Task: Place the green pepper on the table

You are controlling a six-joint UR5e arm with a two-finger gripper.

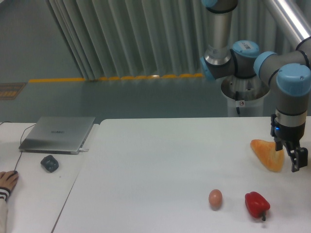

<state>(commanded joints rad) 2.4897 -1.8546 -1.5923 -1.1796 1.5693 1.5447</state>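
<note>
The green pepper is out of view. My gripper (290,158) hangs at the right edge of the white table (160,165), pointing down just right of an orange, wedge-shaped food item (266,153). Its dark fingers (299,160) stand apart and open, with nothing between them. The arm's blue-capped joints rise above it toward the base behind the table.
A shiny red bell pepper (256,204) and a brown egg (215,198) lie near the table's front right. On the side desk at left are a closed laptop (58,134), a dark mouse (49,163) and a person's hand (7,183).
</note>
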